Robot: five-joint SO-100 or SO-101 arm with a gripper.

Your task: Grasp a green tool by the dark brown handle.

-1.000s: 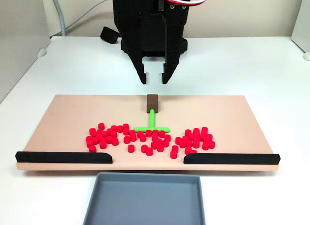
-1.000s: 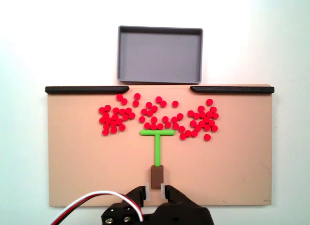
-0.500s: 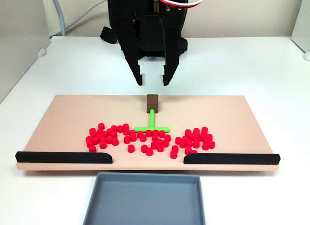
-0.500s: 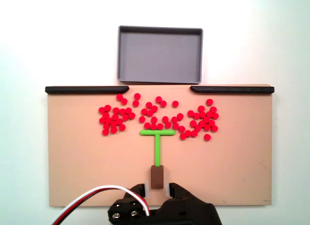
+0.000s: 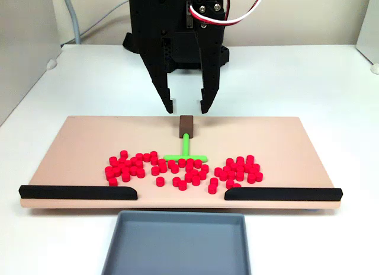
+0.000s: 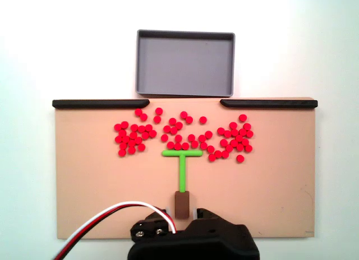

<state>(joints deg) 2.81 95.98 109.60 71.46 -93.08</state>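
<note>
A fixed view shows the tool (image 5: pixel 186 107), jaws spread, now lower over the dark brown handle (image 5: pixel 186 126).

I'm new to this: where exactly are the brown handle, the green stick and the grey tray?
brown handle (image 5: pixel 186 125), a fixed view, middle of its front face
green stick (image 6: pixel 182 174), a fixed view, halfway along the stem
grey tray (image 6: pixel 185 63), a fixed view, its bare floor

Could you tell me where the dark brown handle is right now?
In both fixed views, the dark brown handle lies midway along the robot's side of the board, capping the green tool, in line with the gap between the open hand's fingers.
</note>
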